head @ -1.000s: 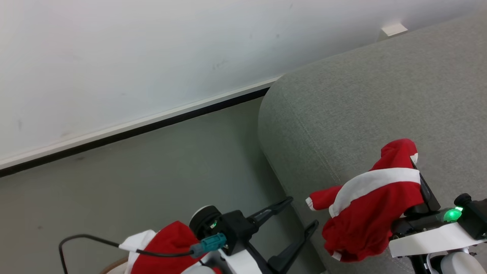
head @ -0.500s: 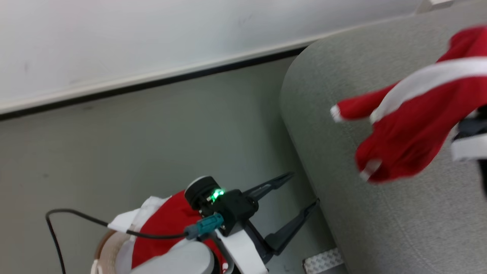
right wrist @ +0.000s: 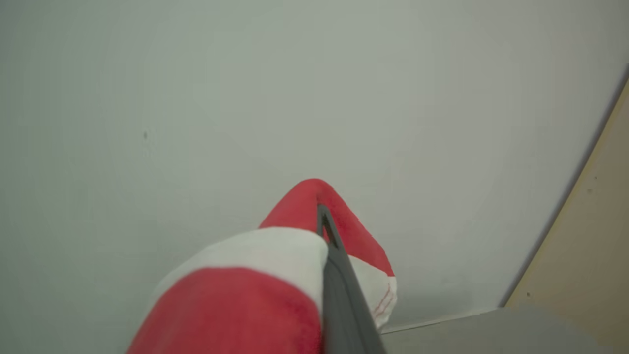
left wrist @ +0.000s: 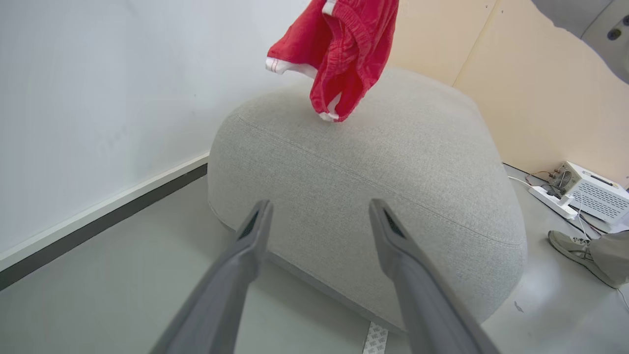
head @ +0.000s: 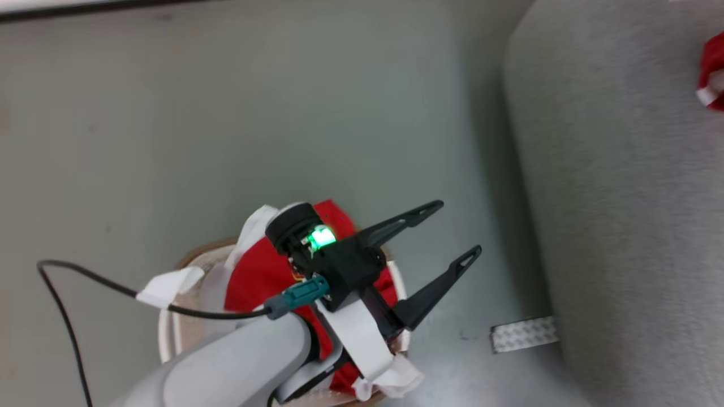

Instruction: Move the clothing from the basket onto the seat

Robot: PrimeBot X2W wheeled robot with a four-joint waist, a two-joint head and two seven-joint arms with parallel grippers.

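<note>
Head down, left wrist level — seat shared.

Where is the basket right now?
In the head view, the basket sits on the floor at the lower left, beneath the left gripper and left of the grey seat, with red clothing inside.

The left gripper hung just beside the rounded edge of the seat, its two dark fingers spread wide with nothing between them, tips aimed at the seat's flank. Its pale forearm reached in from the side away from the seat, and a green light glowed on the black wrist. The right gripper was raised above the seat, its fingers pressed together on the clothing, which draped over them.
</note>
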